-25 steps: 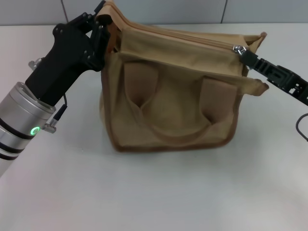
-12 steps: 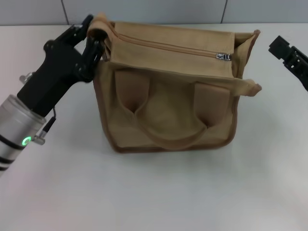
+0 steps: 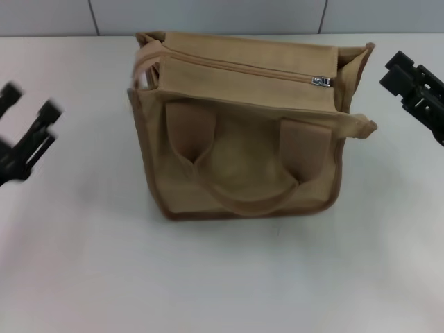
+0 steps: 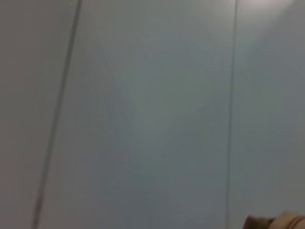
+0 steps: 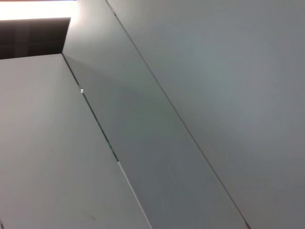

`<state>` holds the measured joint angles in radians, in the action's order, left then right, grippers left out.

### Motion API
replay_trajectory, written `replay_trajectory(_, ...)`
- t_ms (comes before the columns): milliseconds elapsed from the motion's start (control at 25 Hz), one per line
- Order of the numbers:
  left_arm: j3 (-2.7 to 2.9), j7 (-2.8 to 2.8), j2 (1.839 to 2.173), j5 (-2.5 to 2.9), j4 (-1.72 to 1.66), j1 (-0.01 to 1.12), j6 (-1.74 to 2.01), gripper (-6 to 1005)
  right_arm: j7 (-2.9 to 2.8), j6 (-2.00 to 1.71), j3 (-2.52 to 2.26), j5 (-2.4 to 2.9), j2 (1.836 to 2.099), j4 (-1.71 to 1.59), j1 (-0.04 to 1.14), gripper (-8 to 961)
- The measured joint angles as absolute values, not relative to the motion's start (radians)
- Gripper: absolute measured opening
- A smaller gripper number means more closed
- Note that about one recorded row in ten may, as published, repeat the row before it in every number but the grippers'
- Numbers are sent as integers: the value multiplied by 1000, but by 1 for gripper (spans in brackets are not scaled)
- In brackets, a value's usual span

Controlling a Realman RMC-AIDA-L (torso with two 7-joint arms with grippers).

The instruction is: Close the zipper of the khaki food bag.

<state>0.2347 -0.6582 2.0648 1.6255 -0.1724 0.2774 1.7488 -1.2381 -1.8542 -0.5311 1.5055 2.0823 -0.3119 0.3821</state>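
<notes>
The left gripper (image 3: 28,135) hangs over the table (image 3: 222,277) well to the left of the bag (image 3: 243,139), its fingers spread and holding nothing. The right gripper (image 3: 409,83) sits near the bag's right end, also parted and empty. The bag stands upright mid-table, its zipper (image 3: 243,67) drawn along the top with the silver pull (image 3: 320,81) near the right end.

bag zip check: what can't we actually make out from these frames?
- Head view: left gripper is motion-blurred and cut by the frame edge.
- Head view: right gripper is cut by the edge.
- Head view: zipper teeth too small to confirm fully meshed.
- Left wrist view: only a sliver of khaki food bag.
</notes>
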Motion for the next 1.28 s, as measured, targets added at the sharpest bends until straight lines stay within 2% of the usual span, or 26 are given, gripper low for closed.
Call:
replay_trajectory(240,378,-761,2032,1709,-356,181,1941,748,-1050,-1969,-622,1559,2081,-315,392,682)
replay_trajectory(360,526,-822,1999,1746,-403,185,1995,766,-921,-1975,-725,1615,2082,-319,408,694)
replay_trajectory(440,577,-830,1994,1766,-416,195,1991,779,-866,-1958,-793,1661,2083,-319,424,693)
replay_trajectory(800,627,-831,2021,1995,-449,284,1960,784,-834,-1827,-948,1732,2087,-305,465,689)
replay_trajectory(1280,628,-856,2053,2042,-451,309,1870,784,-834,-1791,-950,1730,2088,-298,458,689)
